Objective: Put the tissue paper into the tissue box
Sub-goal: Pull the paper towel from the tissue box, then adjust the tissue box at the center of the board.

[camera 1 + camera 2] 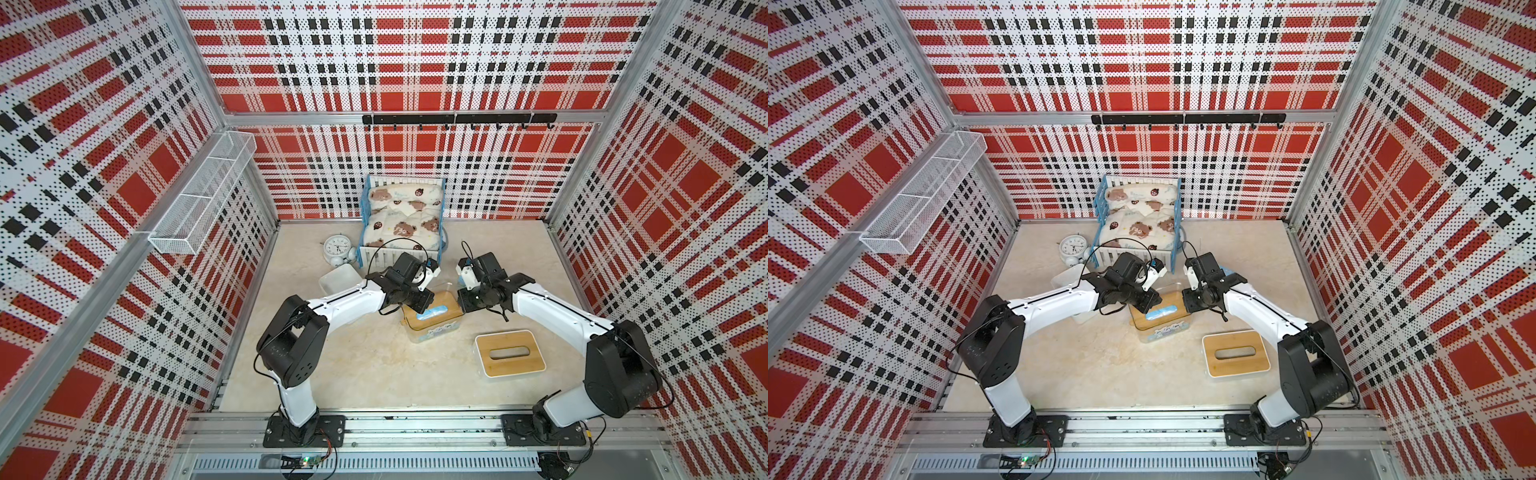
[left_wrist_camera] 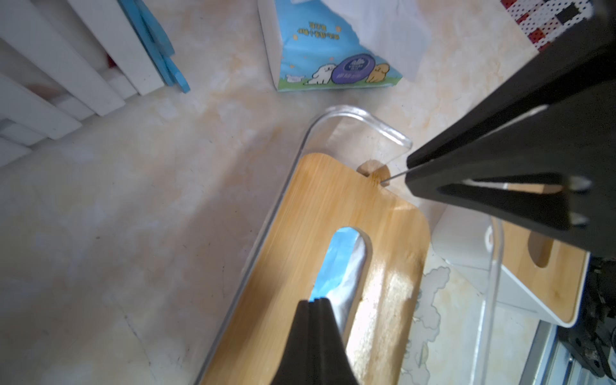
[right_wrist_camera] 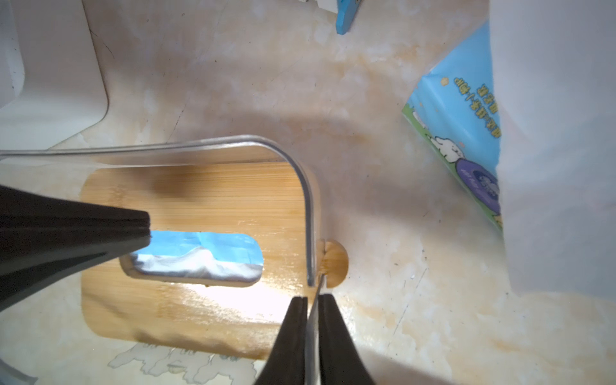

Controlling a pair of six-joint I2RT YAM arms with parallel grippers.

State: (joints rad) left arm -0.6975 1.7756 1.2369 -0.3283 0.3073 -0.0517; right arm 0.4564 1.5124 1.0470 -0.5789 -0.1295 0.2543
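A clear tissue box (image 1: 432, 330) stands mid-table with a bamboo lid (image 2: 316, 206) lying in its top. Through the lid's slot shows a blue-and-white pack of tissue paper (image 3: 206, 253), also seen in a top view (image 1: 432, 315). My left gripper (image 2: 315, 301) is shut, empty, its tips over the slot's end. My right gripper (image 3: 312, 296) is at the box's other end, by the lid's tab, jaws slightly open around the thin clear wall (image 3: 310, 213). A second tissue paper pack (image 2: 333, 60) lies on the table beyond the box.
A white box with a slotted bamboo lid (image 1: 509, 353) sits front right. A lidless white box (image 1: 338, 278) is under my left arm. A toy crib (image 1: 401, 220) and an alarm clock (image 1: 337, 247) stand at the back.
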